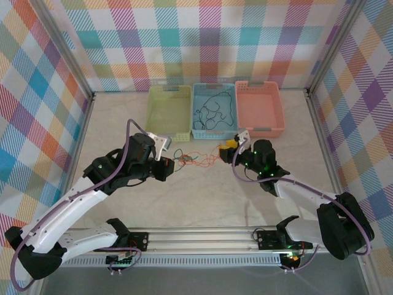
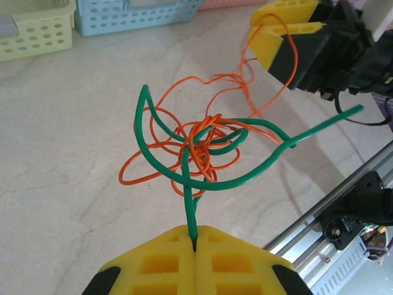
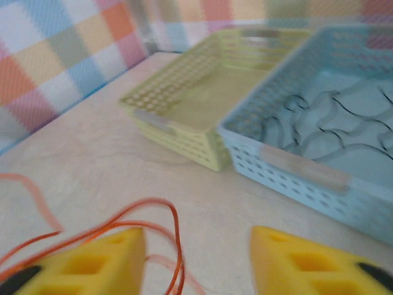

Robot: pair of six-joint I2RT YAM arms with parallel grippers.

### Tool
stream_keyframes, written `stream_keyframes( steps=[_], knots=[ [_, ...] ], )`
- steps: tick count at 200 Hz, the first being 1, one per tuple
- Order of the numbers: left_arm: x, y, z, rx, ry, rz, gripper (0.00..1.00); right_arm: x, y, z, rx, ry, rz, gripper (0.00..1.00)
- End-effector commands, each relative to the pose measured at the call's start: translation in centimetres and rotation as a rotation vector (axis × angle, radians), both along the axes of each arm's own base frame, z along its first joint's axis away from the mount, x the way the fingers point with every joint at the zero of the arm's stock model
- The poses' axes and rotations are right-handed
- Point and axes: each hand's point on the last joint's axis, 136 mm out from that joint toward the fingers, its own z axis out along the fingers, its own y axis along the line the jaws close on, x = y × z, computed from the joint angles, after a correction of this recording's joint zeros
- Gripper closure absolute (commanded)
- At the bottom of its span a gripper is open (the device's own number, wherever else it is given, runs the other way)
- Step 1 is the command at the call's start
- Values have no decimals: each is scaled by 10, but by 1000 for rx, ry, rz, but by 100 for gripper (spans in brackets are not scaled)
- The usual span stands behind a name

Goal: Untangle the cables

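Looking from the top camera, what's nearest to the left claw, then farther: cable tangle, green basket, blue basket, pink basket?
1. cable tangle, held by the left gripper
2. green basket, just behind
3. blue basket, back middle
4. pink basket, back right

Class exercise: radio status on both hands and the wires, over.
Left hand shut on thin green wire. Right hand open, thin orange wire looped beside one finger. Both wires knotted between hands.
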Motion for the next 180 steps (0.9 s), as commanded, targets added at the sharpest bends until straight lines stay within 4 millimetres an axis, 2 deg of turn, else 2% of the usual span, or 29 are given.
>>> stream_keyframes(
  steps=[1, 16, 33, 59, 113, 134, 180],
  knots=[
    [2, -6, -2, -8, -9, -39, 100, -35, 31, 31, 38, -160, 220, 39],
    [4, -7, -3, -4, -17, -45, 100, -50, 38, 40, 43, -226, 281, 32],
    [6, -8, -6, -1, -22, -46, 100, -69, 44, 49, 55, -298, 356, 28],
    [6, -14, -13, -4, -3, -68, 100, -89, 51, 56, 53, -379, 439, 27],
    [-1, -26, -21, -40, 36, -124, 100, -113, 62, 65, 72, -449, 561, 25],
    [-2, -29, -25, -52, 47, -138, 100, -116, 66, 65, 73, -450, 582, 28],
    [-3, -31, -28, -55, 57, -148, 100, -124, 74, 63, 75, -427, 651, 43]
  ],
)
